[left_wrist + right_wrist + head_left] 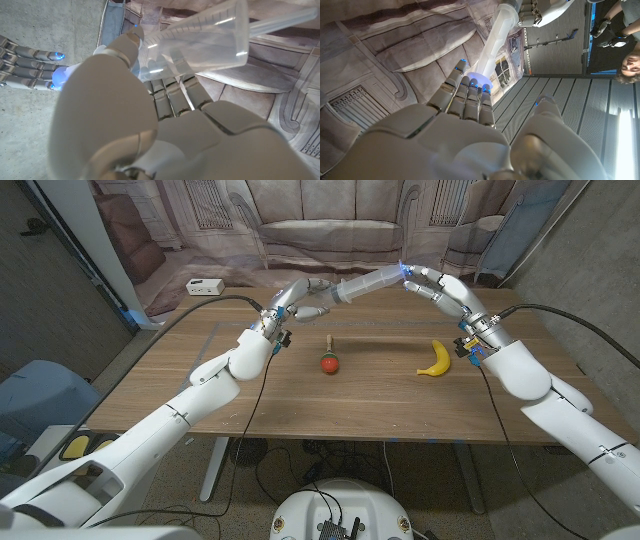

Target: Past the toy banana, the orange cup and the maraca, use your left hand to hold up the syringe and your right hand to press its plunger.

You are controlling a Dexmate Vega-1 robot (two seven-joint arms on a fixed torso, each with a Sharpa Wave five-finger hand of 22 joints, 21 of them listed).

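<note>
My left hand (pixel 296 300) grips the syringe (pixel 362 284) at the upper middle of the head view, lifted clear above the table (pixel 300 395); my right hand (pixel 440 288) has its fingers pressed together against the plunger end; I'd push straight along the barrel, steadily, keeping the left grip firm so it doesn't tilt or slide.

The long clear plastic syringe (pixel 362 284) is translucent with faint printed graduation lines. Beneath it, on the brown wood-grain surface (pixel 300 395), lie a curved yellow toy banana (pixel 436 360) and a red-headed maraca with tan wooden handle (pixel 329 358).
</note>
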